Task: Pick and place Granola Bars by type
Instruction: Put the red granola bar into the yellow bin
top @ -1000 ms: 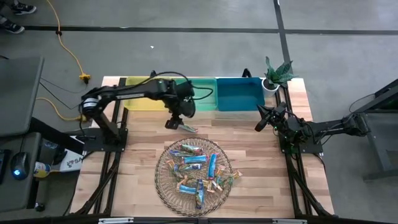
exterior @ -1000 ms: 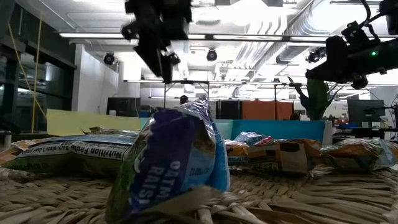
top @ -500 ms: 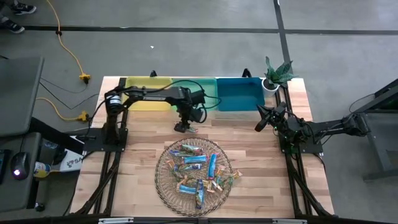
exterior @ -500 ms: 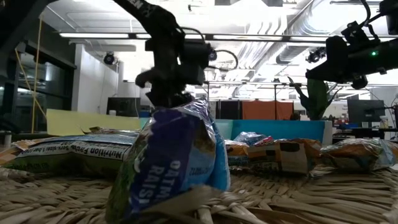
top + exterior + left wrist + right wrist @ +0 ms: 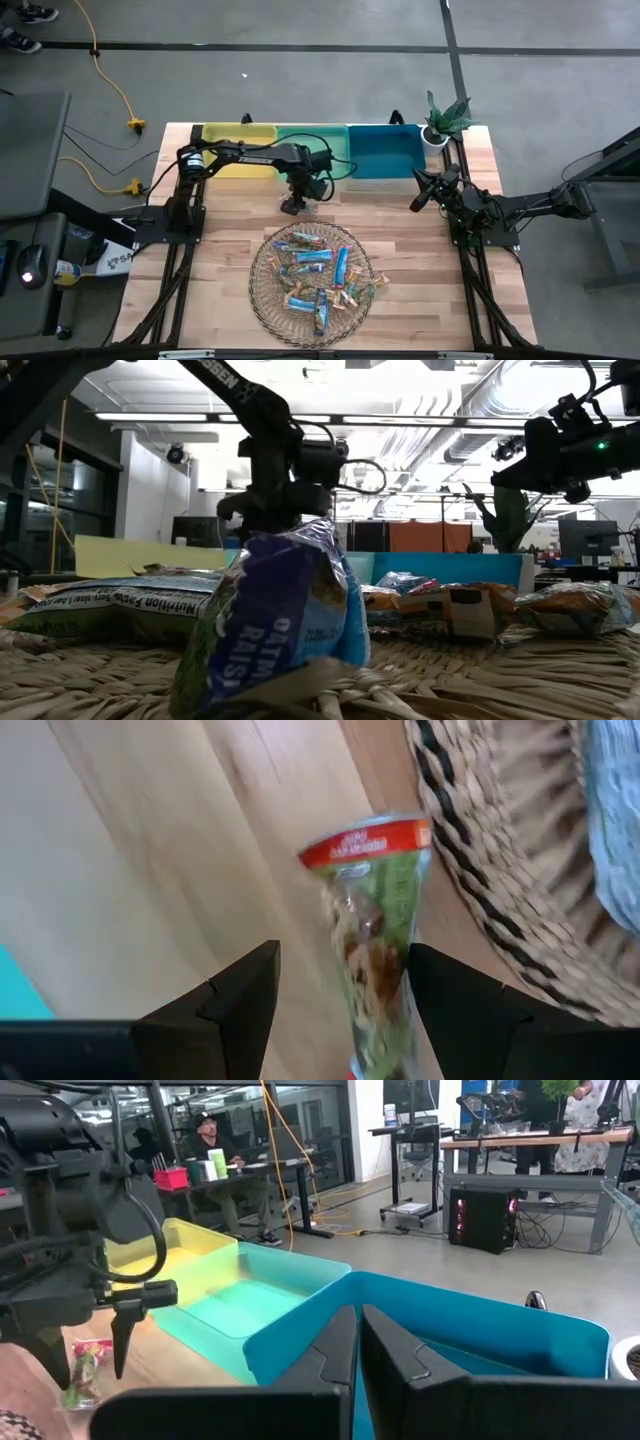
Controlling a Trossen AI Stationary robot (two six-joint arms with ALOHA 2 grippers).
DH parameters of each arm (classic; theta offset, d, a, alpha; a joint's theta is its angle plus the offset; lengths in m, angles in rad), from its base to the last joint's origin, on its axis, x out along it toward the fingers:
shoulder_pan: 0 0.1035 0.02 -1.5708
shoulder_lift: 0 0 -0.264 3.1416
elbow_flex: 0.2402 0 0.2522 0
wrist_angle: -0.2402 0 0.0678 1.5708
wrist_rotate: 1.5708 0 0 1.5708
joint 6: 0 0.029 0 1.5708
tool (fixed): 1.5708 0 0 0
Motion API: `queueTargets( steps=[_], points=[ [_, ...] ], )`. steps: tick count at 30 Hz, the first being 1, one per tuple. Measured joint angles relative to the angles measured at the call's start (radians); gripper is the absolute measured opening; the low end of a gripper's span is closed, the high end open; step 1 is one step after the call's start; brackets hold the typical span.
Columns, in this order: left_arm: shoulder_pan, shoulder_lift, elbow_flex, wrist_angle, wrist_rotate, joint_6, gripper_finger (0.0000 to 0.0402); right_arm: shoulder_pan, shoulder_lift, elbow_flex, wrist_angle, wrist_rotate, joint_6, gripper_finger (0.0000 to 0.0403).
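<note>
Nearest the table's front edge, a wicker plate [image 5: 262,300] heaped with Granola Bars [image 5: 312,270]. Just beyond its rim, a green bar [image 5: 375,935] lying on the wood, left gripper [image 5: 292,206] partly open astride it, not gripping. Farther right, right gripper [image 5: 418,198] raised, fingers closed, empty.

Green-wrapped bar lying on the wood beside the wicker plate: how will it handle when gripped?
The green-wrapped bar looks thin and flat, so probably light. Its glossy film may slip or crinkle between the left gripper's open fingers. Lying flat, it should not roll.

left gripper [image 5: 291,208] lowered, fingers apart, right gripper [image 5: 414,205] closed
</note>
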Motion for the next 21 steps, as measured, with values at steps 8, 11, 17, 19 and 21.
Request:
queueTargets(
  steps=[8,11,17,19,21],
  points=[
    [0.000,0.027,-0.001,-0.007,0.008,-0.009,0.0218,0.000,0.000,0.000,0.000,-0.029,0.000,0.0000],
    [0.000,0.027,-0.002,-0.003,0.011,-0.039,0.0218,0.000,0.000,0.000,-0.003,-0.052,0.000,0.0000],
    [-0.002,0.027,-0.002,0.004,-0.016,-0.107,0.0218,0.000,0.000,0.000,0.000,-0.090,0.000,0.0000],
    [-0.003,0.027,-0.002,0.005,-0.039,-0.130,0.0218,0.000,0.000,0.000,0.000,-0.092,0.000,0.0000],
    [-0.004,0.027,-0.002,0.006,-0.060,-0.144,0.0218,0.000,0.000,0.000,0.000,-0.092,0.000,0.0000]
  ],
)
